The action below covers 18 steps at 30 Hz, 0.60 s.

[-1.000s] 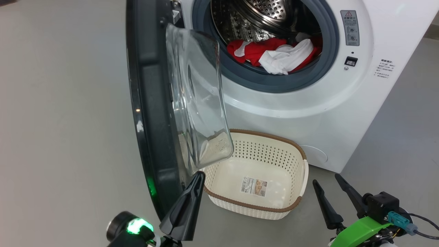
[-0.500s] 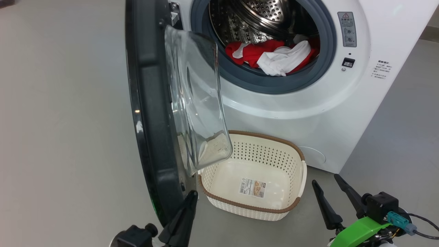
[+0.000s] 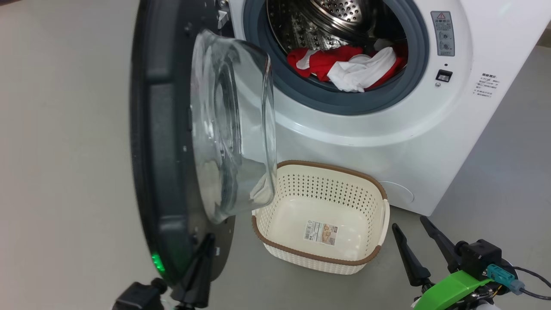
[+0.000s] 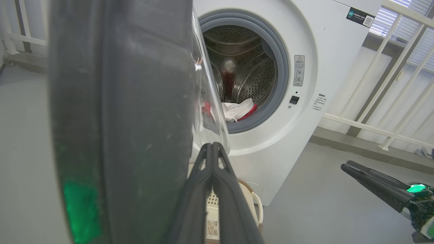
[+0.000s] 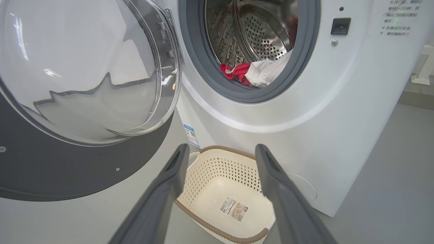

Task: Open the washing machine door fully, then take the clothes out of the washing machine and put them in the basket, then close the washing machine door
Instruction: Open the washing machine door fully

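floor (image 3: 64,150): grey, smooth | railing (image 4: 356,124): white bars, far right

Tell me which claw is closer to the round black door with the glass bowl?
Left. The left gripper is at the bottom edge of the door; the right gripper sits past the cream perforated plastic basket.

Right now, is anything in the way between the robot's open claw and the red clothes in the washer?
Nothing visible is. The right gripper is open, the washing machine door is swung out to the left, and the clothes lie at the drum's open front. The basket sits on the floor below that path.
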Motion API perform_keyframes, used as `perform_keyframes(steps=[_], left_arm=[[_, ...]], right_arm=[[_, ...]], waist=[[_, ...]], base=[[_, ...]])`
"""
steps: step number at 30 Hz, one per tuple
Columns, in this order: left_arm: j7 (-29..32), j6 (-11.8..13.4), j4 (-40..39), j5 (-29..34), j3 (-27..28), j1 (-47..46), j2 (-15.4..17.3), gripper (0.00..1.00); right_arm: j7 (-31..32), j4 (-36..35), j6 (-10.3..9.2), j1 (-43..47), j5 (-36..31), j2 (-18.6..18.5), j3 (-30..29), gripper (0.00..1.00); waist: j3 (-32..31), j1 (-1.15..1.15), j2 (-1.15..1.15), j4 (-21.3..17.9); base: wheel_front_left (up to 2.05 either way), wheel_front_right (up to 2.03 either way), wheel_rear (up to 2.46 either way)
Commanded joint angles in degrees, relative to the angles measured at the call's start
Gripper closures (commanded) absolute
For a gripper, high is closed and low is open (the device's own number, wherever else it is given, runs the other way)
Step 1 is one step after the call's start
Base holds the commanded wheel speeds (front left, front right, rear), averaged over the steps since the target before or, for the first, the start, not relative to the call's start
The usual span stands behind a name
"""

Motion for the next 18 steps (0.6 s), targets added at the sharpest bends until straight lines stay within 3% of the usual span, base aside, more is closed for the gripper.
perform_keyframes(steps=[1,18], left_arm=[[-0.61,1.17,-0.91,-0.43,3.47,-0.66,1.25,1.0],[-2.93,4.13,2.27,-1.8,15.26,-3.82,6.26,1.0]], right_arm=[[-0.69,-1.56,0.09,-1.16,-0.44,-0.04,1.05,0.0],[-0.69,-2.0,0.09,-3.3,-0.97,-0.96,1.97,0.0]], waist=[[0.11,0.0,0.0,0.13],[3.9,0.0,0.0,1.16]], base=[[0.0,0.0,0.0],[0.0,0.0,0.0]])
